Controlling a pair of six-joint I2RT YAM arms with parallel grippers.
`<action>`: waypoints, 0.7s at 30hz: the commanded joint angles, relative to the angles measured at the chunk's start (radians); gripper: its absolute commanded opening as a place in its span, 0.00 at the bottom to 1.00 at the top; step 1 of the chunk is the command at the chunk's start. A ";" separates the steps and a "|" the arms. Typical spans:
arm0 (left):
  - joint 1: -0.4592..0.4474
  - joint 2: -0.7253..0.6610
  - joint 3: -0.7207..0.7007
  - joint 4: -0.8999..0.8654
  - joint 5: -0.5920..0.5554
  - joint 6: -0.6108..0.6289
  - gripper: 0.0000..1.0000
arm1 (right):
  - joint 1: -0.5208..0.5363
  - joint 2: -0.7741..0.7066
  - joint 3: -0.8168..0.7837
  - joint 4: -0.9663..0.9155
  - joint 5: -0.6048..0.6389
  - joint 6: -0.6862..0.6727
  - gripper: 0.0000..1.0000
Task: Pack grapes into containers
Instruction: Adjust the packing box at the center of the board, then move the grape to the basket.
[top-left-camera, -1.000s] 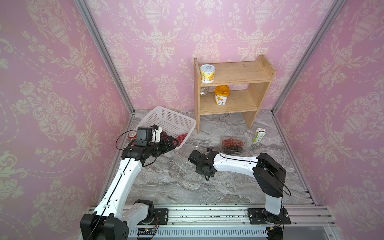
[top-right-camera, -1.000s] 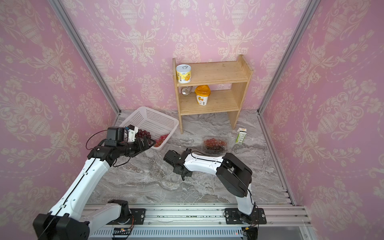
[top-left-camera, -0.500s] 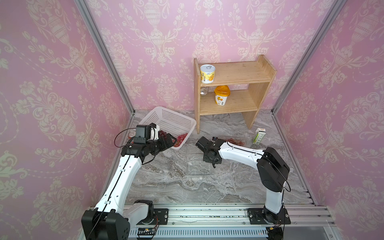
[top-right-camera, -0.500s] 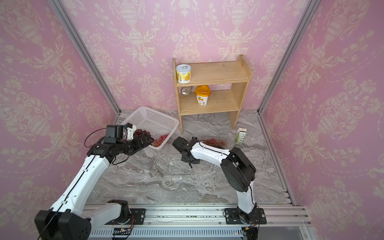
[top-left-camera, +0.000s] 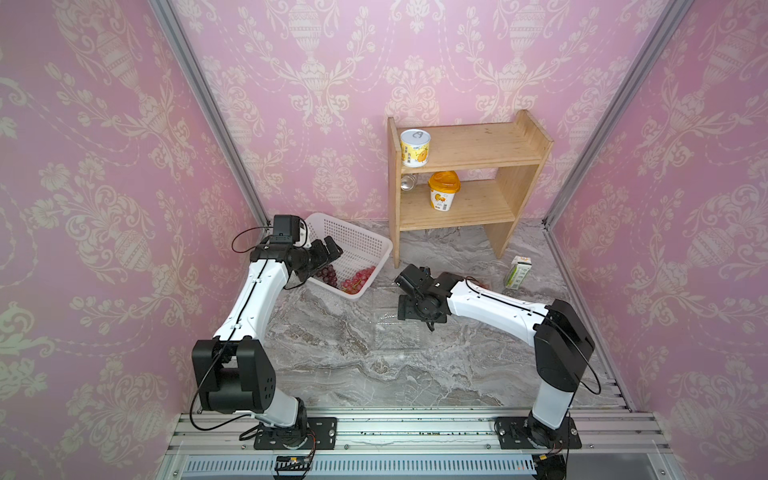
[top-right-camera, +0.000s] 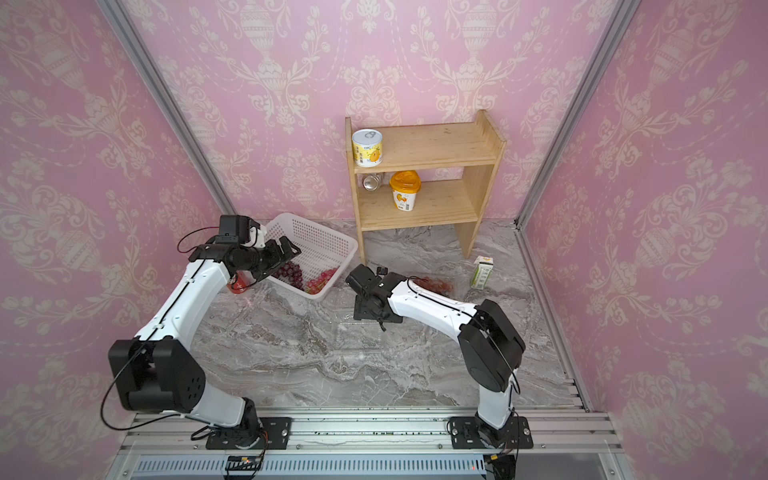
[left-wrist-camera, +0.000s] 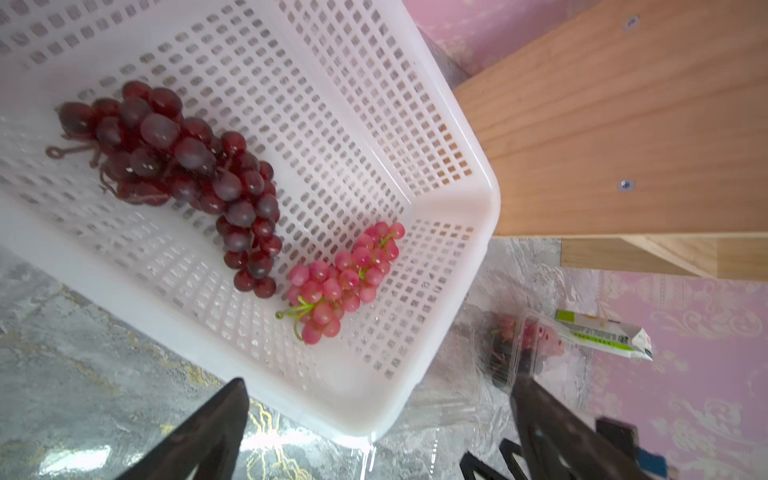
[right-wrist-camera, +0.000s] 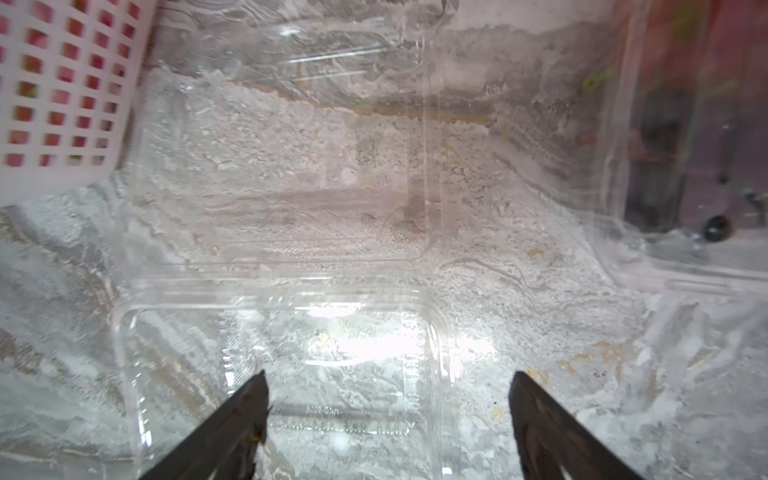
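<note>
Stretching low across the table, the right gripper (right-wrist-camera: 389, 376) hangs over the open clear container (right-wrist-camera: 274, 353), jaws spread wide and empty. Farther back, the left gripper (left-wrist-camera: 378, 380), also spread and empty, tilts down over the white basket (left-wrist-camera: 490, 199), which holds dark grapes (left-wrist-camera: 187, 166) and pink grapes (left-wrist-camera: 345, 278). A second container (left-wrist-camera: 523, 345) with grapes in it lies beyond.

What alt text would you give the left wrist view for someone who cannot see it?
A dark red grape bunch and a pink grape bunch lie in a white basket, with the open left gripper hovering near its rim. Beyond the basket are a wooden shelf, a clear box holding grapes and a small carton.
</note>
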 joint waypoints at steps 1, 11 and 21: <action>0.039 0.098 0.090 -0.023 -0.008 -0.016 0.99 | -0.006 -0.049 0.068 -0.057 0.015 -0.120 1.00; 0.014 0.349 0.371 -0.159 0.017 0.037 0.99 | -0.029 0.051 0.352 -0.106 -0.040 -0.421 1.00; 0.064 0.499 0.485 -0.276 -0.026 0.040 0.99 | -0.063 0.062 0.377 -0.056 -0.094 -0.420 1.00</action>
